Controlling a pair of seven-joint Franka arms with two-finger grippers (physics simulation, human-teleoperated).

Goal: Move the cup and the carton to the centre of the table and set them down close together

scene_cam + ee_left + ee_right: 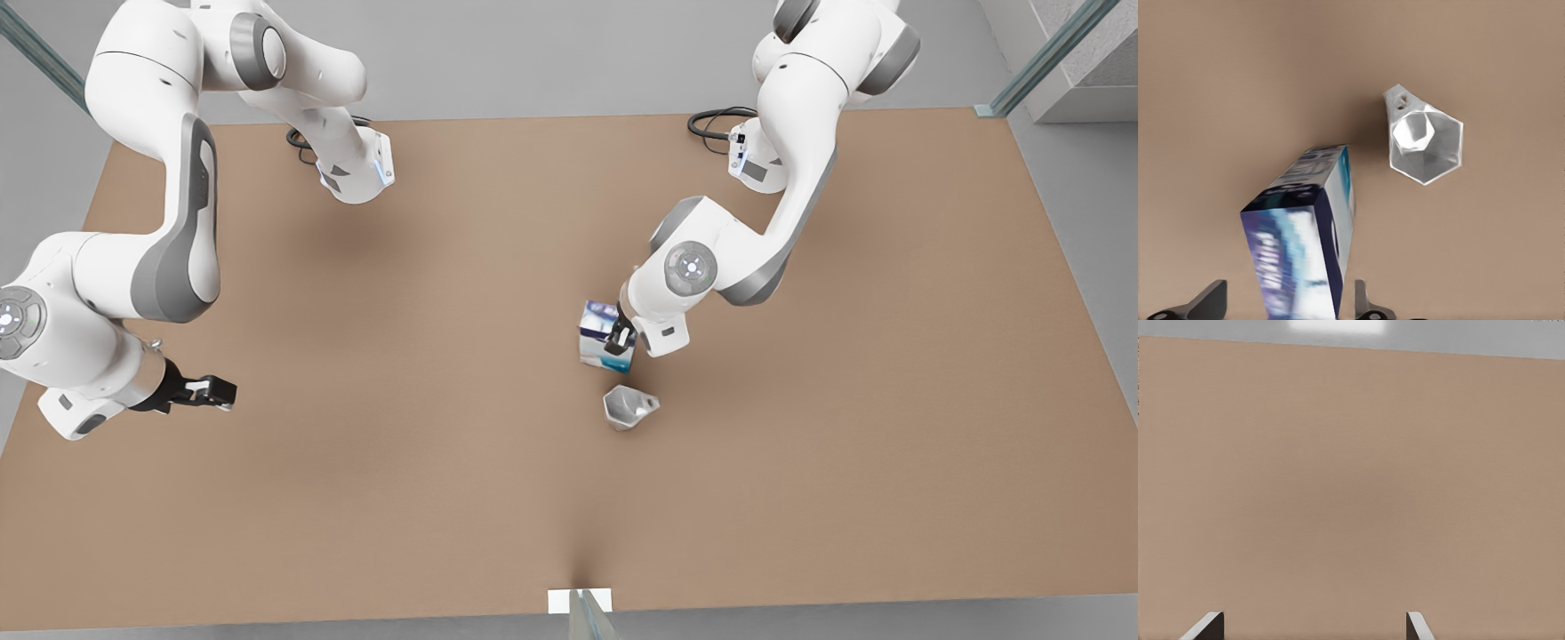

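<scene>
Your left gripper [620,338] is at the carton [601,336], fingers spread either side; whether they pinch it, you cannot tell. The cup [628,407] stands on the table [444,480] just beside them. Your right gripper [213,391] waits well apart, fingers spread.

The carton [606,334] and the cup [629,407] sat near the middle of the table [444,498], a little toward the front view's right edge. The cup lay just beside the carton, on the side nearer the table's near edge, apparently apart from it. The left gripper [620,338] was at the carton, its fingers [1205,303] on either side of it; whether they pressed it was unclear. The right gripper [213,392] hung over the table by the front view's left edge, well apart from both things
</scene>
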